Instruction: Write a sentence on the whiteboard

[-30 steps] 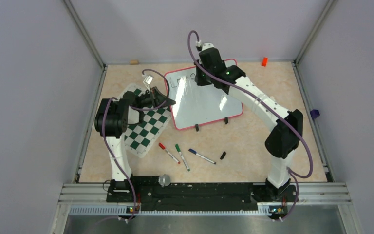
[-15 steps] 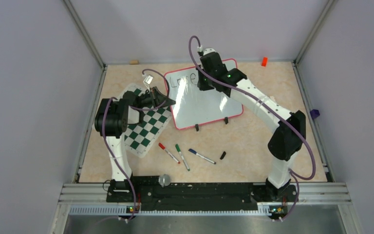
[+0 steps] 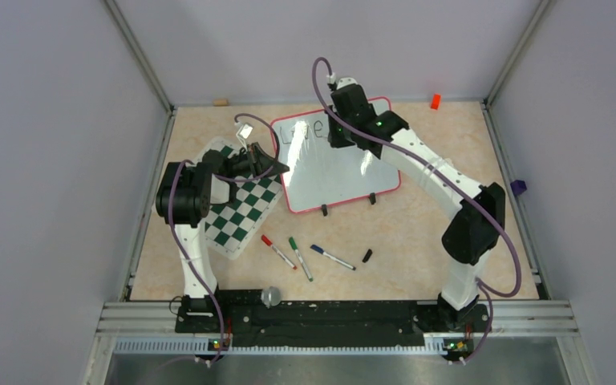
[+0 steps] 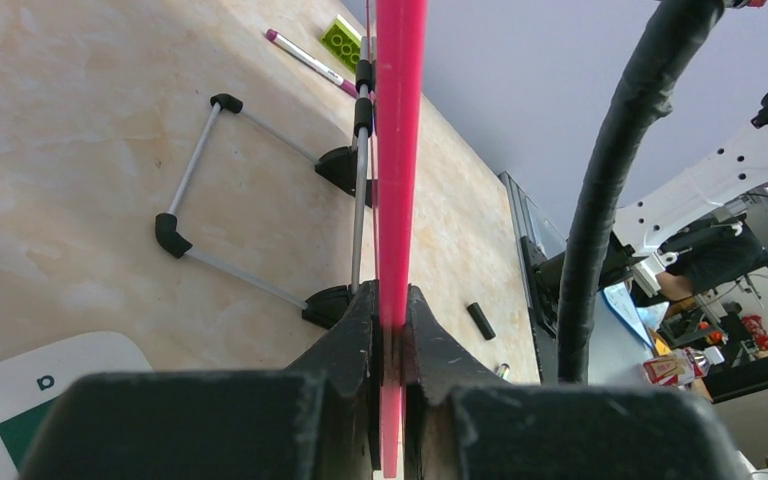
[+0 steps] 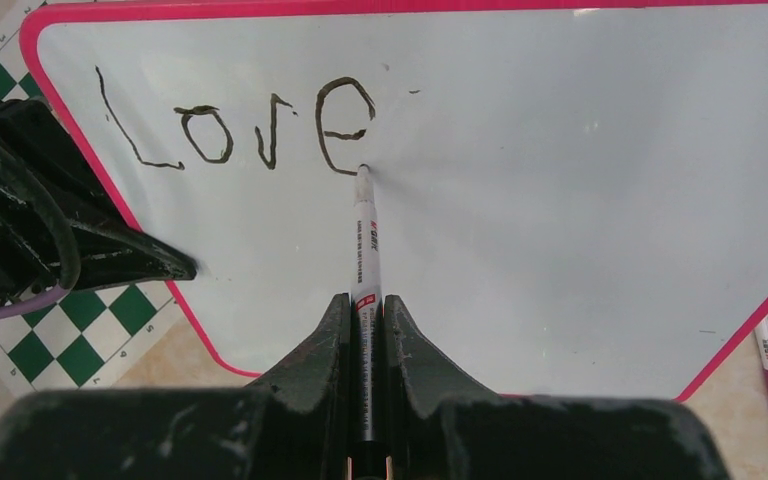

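Observation:
The whiteboard (image 3: 333, 172) with a red frame stands tilted on two black feet; it fills the right wrist view (image 5: 520, 200). Black letters "Love" (image 5: 240, 125) run along its top left, also visible in the top view (image 3: 303, 128). My right gripper (image 5: 365, 300) is shut on a white marker (image 5: 364, 240) whose tip touches the board at the bottom of the "e". My left gripper (image 4: 390, 305) is shut on the board's red left edge (image 4: 397, 150), seen edge-on; in the top view it sits at the board's left side (image 3: 277, 167).
A green-and-white checkered mat (image 3: 237, 204) lies under the left arm. Red (image 3: 277, 251), green (image 3: 300, 257) and blue (image 3: 332, 257) markers and a black cap (image 3: 366, 255) lie in front of the board. An orange piece (image 3: 435, 101) sits at the back right.
The right gripper moved the marker rightward along the top line; the "e" of "Love" has been drawn. The left arm and the board have not moved.

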